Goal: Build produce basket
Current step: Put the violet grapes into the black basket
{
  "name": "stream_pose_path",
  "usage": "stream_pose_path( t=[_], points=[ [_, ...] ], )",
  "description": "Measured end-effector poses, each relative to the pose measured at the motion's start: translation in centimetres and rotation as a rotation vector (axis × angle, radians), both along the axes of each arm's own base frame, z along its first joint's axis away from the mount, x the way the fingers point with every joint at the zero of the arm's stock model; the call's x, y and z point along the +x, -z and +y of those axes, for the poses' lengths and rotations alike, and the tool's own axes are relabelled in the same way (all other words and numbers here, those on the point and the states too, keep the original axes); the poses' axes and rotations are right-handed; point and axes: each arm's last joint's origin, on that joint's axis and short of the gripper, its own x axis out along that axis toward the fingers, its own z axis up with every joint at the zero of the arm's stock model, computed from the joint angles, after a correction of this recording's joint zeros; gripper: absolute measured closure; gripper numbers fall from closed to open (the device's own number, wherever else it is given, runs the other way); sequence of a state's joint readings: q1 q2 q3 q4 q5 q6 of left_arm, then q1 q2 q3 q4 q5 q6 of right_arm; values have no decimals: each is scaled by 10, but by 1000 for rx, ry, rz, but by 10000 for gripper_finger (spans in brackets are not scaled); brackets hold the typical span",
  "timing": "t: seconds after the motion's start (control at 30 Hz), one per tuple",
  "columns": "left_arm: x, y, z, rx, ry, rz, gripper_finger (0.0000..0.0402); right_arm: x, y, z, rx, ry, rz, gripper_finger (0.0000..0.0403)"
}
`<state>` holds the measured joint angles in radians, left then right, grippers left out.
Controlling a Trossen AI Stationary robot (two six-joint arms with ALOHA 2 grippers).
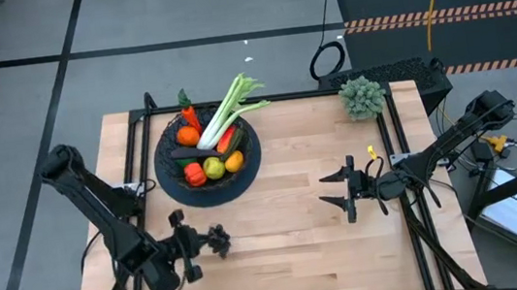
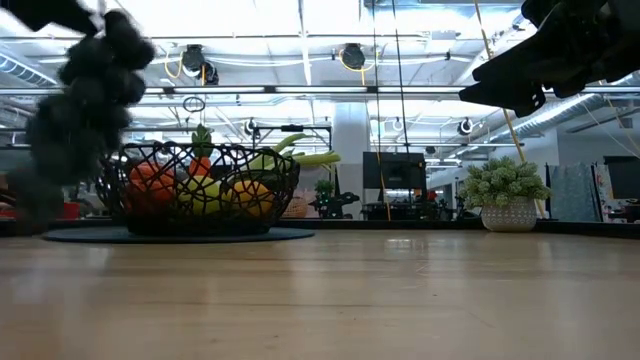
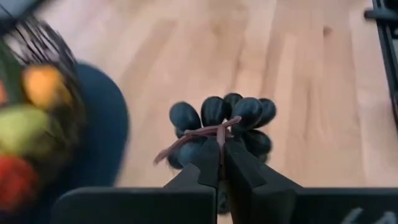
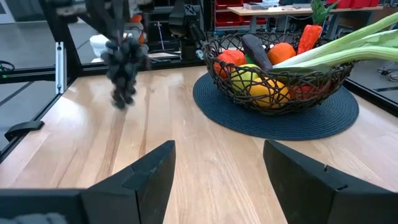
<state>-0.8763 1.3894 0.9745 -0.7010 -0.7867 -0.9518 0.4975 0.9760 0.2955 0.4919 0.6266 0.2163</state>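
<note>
A: Fingers status? Left gripper (image 3: 219, 163) first.

B: Pressed together, pinching the brown stem of the dark grapes (image 3: 224, 127). Bunch hangs clear of the worktop (image 1: 290, 249), low view shows it lifted high at the picture's left. Right gripper (image 1: 349, 190) has fingers spread, nothing between them, hovering over the worktop's right half.

A: Layout, biggest down?

B: Worktop, pale wood planks. Then the round dark blue mat (image 4: 280, 118) under the basket (image 1: 206, 151), toward the far left part of the worktop. Basket is black wire mesh, sitting on the mat.

A: What's in it?

B: Long pale-green leafy stalk (image 1: 228, 112) lying across it, leafy end sticking out over the far rim. Eggplant (image 4: 256, 51), dark, among the fruit. Carrot (image 1: 189, 117) at the far side. A red pepper, a yellow-green fruit (image 4: 247, 76), an orange-yellow one on the near side.

A: Grapes relative to basket?

B: Apart from it, nearer the front edge, left arm side.

A: Anything else?

B: Grey-green frilly clump (image 1: 362, 96) in a pale pot at the far right corner, well apart from both grippers.
</note>
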Motion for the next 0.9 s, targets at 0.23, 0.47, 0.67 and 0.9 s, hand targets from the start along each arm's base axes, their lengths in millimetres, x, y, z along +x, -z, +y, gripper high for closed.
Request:
stream_pose_path(
  t=[0.23,0.47,0.67,0.9],
  points=[
    [5,-26,20,134,57,-89,396,0,0,0,-4,-1,1,165],
    [13,-55,38,238,133,-186,397,0,-1,0,-20,-7,-7,200],
    [10,-77,54,424,254,-218,395,0,-1,0,-29,-11,-5,282],
    [4,-88,65,702,412,-167,389,0,-1,2,-38,-64,5,353]
  ],
)
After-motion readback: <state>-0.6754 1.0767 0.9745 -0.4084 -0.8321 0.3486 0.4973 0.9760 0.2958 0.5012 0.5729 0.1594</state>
